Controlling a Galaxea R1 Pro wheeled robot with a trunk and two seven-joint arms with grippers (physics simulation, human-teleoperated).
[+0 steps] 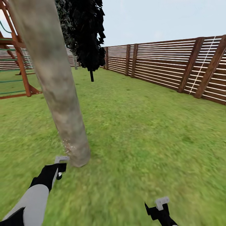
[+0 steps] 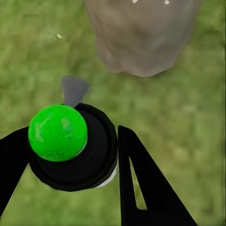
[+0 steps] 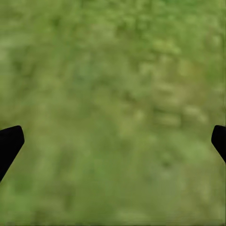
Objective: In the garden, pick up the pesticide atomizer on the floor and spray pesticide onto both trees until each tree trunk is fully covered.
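Note:
My left gripper (image 1: 60,169) is shut on the pesticide atomizer (image 2: 70,157), a small black bottle whose tip shows bright green (image 2: 57,133) in the left wrist view. It is held low over the grass, close to the base of a tree trunk (image 1: 59,94), a thick, blotchy grey-brown column leaning across the left of the head view. A few white specks of pesticide (image 1: 67,145) dot the bark near the base. The trunk base (image 2: 141,37) lies just beyond the atomizer. My right gripper (image 1: 159,207) hangs open over bare grass, fingertips (image 3: 10,141) wide apart.
A near-black cypress-like tree (image 1: 89,37) stands behind the trunk. A slatted wooden fence (image 1: 163,62) runs along the right and back. A wooden play frame (image 1: 18,62) stands at the left. Open lawn (image 1: 141,131) spreads to the right.

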